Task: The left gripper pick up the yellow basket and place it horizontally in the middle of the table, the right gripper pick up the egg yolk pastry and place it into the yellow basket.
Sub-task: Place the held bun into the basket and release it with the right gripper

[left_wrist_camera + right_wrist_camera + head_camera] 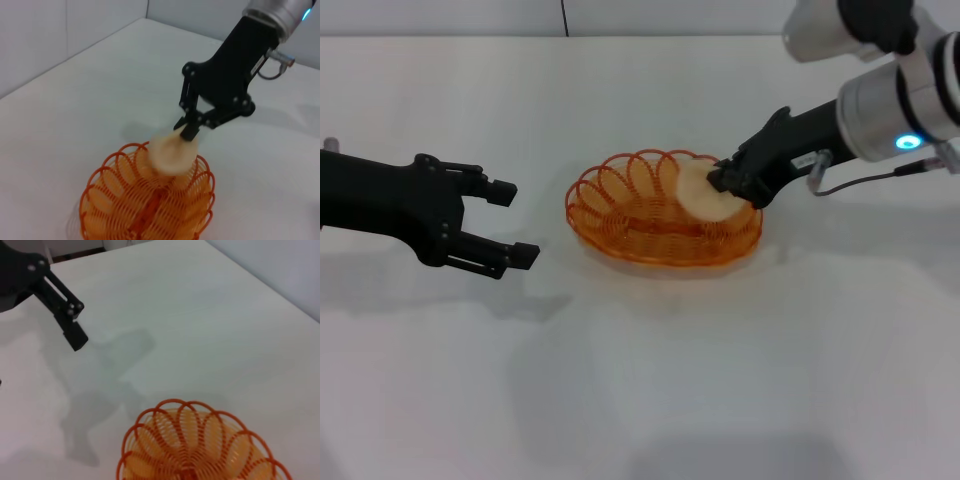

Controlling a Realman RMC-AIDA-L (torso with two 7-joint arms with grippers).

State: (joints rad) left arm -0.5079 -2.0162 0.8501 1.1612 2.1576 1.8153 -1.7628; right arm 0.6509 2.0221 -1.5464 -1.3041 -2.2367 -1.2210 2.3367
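The basket is seen lying flat near the middle of the table. The pastry is held at the basket's 2 o'clock rim, partly above the wires, clamped between the fingers of the right hand. In the left wrist view the pastry is shown hanging just over the rim loops, gripped at its upper edge.

The left hand is found at 9 o'clock from the basket, clear of it, its fingers spread apart and holding nothing.

The pastry is judged to be light, soft and crumbly; a gentle pinch across its sides is called for, since a hard squeeze could dent or break it. It should be released low over the basket floor so that it is not dropped. The basket is judged to be light, stiff and springy wire, easily nudged or tipped if its rim is caught.
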